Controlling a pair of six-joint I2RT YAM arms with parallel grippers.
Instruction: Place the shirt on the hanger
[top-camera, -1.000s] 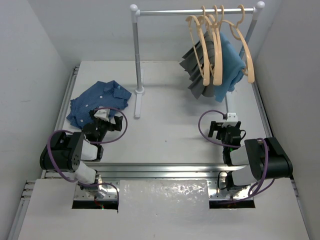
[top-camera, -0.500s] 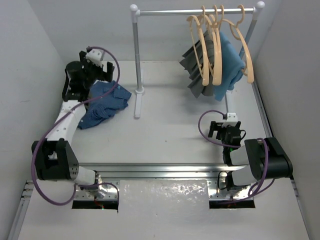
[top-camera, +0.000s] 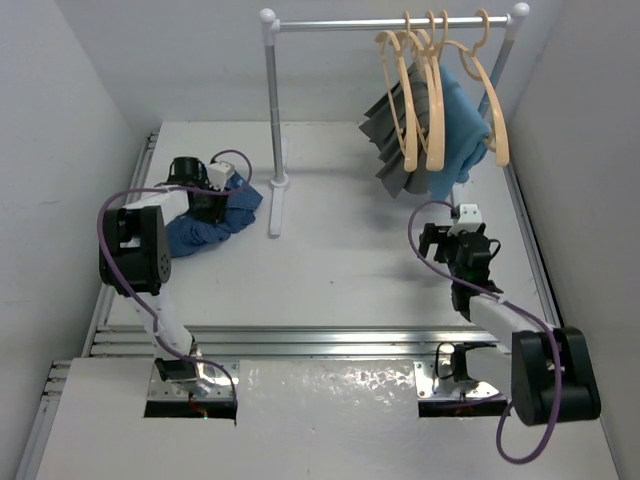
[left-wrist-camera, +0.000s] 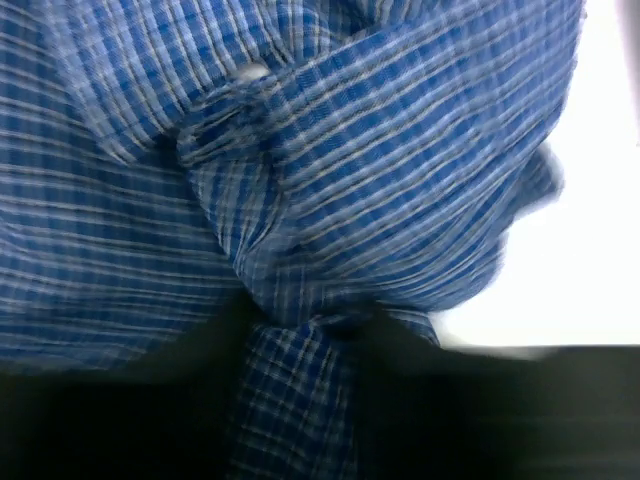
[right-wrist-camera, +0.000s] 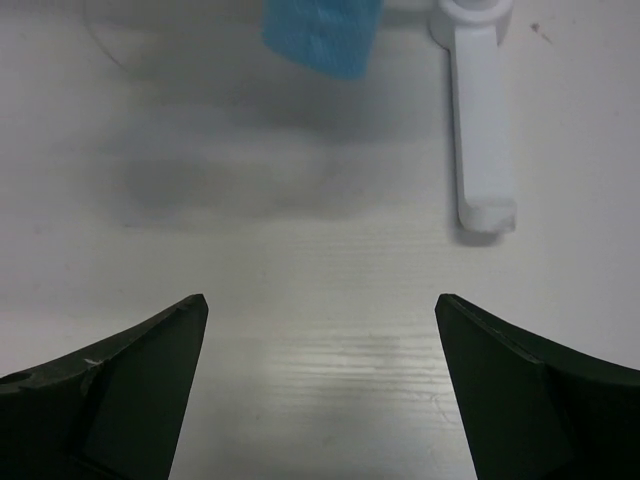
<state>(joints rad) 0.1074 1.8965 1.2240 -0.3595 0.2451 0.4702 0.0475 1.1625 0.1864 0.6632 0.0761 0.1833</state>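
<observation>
Shirt (top-camera: 195, 228) lies crumpled with a fold pinched in the left claw (top-camera: 206, 192), the hanger (top-camera: 497, 130) hangs well ahead of the spread, empty right claw (right-wrist-camera: 320, 300), so the hanging itself is not yet begun.

Crumpled shirt (top-camera: 205, 225), rack feet (top-camera: 275, 208) on table (top-camera: 345, 265)

Hangers (top-camera: 436, 130): four, pale wood, all on rail (top-camera: 390, 22) at 1 o'clock; middle two overlap, so count taken from hooks.
Shirt (top-camera: 195, 232): one, dark blue check, on worktop (top-camera: 350, 250) at 10 o'clock.
Grey pleated garment (top-camera: 385, 125): one.
Lighter blue cloth (top-camera: 462, 110): one.
Rack posts: two, left post (top-camera: 272, 100) and right post (top-camera: 510, 45); one rail between.
Arms: two.
Pincers: two, left pincer (top-camera: 208, 200) and right pincer (right-wrist-camera: 320, 300).
Purple cables (top-camera: 410, 232): two, one per arm.
</observation>
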